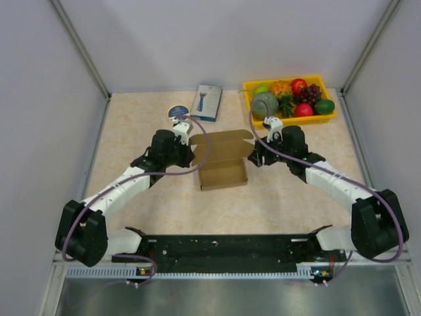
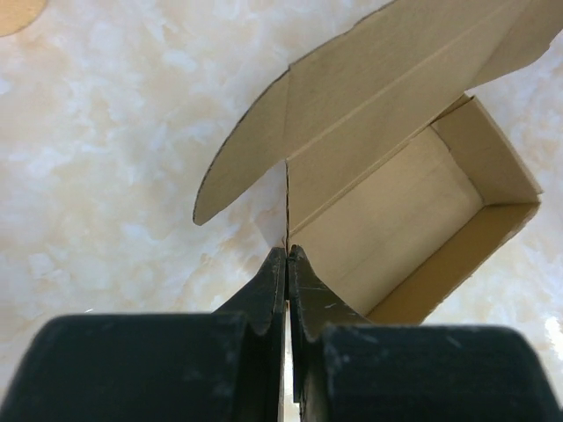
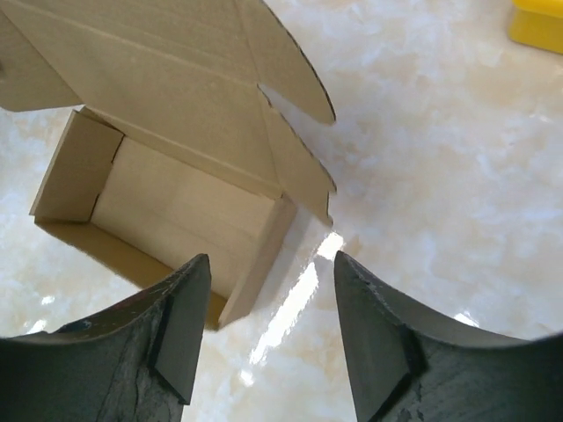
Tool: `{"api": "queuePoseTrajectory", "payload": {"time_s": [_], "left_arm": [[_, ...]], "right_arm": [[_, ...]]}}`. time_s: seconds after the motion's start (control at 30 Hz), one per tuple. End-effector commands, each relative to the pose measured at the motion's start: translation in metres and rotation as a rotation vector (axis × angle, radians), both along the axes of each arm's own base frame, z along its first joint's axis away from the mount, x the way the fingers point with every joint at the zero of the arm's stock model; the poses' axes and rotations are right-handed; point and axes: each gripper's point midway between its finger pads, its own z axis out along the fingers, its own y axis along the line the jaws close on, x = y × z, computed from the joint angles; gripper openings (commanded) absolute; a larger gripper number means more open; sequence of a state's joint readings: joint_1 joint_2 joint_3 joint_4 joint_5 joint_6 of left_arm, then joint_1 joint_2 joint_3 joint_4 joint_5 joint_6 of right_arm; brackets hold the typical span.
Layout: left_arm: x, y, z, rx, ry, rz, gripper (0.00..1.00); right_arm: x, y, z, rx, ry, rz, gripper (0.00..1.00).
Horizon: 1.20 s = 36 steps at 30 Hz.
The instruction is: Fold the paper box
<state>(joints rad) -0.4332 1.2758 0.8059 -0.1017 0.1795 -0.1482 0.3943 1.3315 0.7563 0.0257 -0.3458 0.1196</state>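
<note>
The left gripper [image 2: 288,255] has its jaws pressed together right at the edge of the left wall of the paper box [image 1: 222,172]. Whether card is nipped between them cannot be told. The right gripper [image 3: 273,264] has its jaws spread, hanging just beside the right wall and holding nothing.

The box sits mid-surface [image 1: 276,197]. Its tray is already formed, with the walls up, and the lid panel with its rounded flaps lies open towards 12 o'clock. I judge that closing the lid is the step in hand. The next move calls for turning the side flaps inward, then swinging the lid over and tucking it in.

There are:
- one paper box and two grippers;
- one blue-and-white printed box [image 1: 208,102] at 12 o'clock of the paper box;
- one round dark disc [image 1: 176,111] at 11 o'clock;
- one yellow tray [image 1: 290,119] at 1 o'clock, its fruit too crowded to count.
</note>
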Motion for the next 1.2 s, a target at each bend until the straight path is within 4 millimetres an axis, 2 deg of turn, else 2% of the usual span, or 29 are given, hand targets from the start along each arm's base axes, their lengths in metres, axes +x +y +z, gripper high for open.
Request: {"api": "queuePoseTrajectory", "payload": {"time_s": [0.0,0.07,0.1,0.17,0.2,0.23,0.33,0.47,0.53,0.63,0.73,0.87,0.97,1.17], "left_arm": [[0.012,0.011,0.012,0.069,-0.117,0.048,0.0],[0.01,0.012,0.01,0.081,-0.12,0.05,0.0],[0.009,0.011,0.01,0.08,-0.123,0.047,0.0],[0.007,0.01,0.011,0.08,-0.134,0.04,0.0],[0.008,0.009,0.013,0.079,-0.144,0.037,0.0],[0.008,0.009,0.013,0.081,-0.146,0.034,0.0],[0.008,0.007,0.015,0.084,-0.155,0.029,0.0],[0.007,0.006,0.019,0.082,-0.168,0.027,0.0],[0.007,0.006,0.02,0.081,-0.172,0.025,0.0],[0.006,0.007,0.018,0.086,-0.169,0.026,0.0],[0.006,0.007,0.017,0.09,-0.171,0.028,0.0],[0.006,0.007,0.017,0.097,-0.174,0.027,0.0],[0.006,0.007,0.017,0.098,-0.174,0.025,0.0],[0.005,0.007,0.016,0.1,-0.176,0.024,0.0]], "right_arm": [[0.001,-0.022,0.046,-0.024,-0.019,-0.088,0.59],[-0.003,-0.03,0.052,-0.054,-0.012,-0.082,0.58],[-0.001,-0.029,0.062,-0.059,-0.031,-0.064,0.57],[-0.004,-0.02,0.066,-0.066,-0.051,0.026,0.52],[0.0,-0.016,0.072,-0.07,-0.08,0.063,0.5],[0.003,-0.014,0.075,-0.086,-0.112,0.098,0.43],[0.018,-0.002,0.082,-0.092,-0.182,0.185,0.38],[0.025,0.011,0.077,-0.089,-0.175,0.275,0.36],[0.026,0.012,0.067,-0.111,-0.178,0.313,0.36],[0.021,0.021,0.059,-0.108,-0.176,0.374,0.35],[0.027,0.022,0.048,-0.174,-0.199,0.353,0.39],[0.037,0.02,0.045,-0.226,-0.23,0.311,0.41],[0.04,0.02,0.034,-0.241,-0.209,0.309,0.42],[0.04,0.026,0.027,-0.237,-0.197,0.329,0.43]]}}
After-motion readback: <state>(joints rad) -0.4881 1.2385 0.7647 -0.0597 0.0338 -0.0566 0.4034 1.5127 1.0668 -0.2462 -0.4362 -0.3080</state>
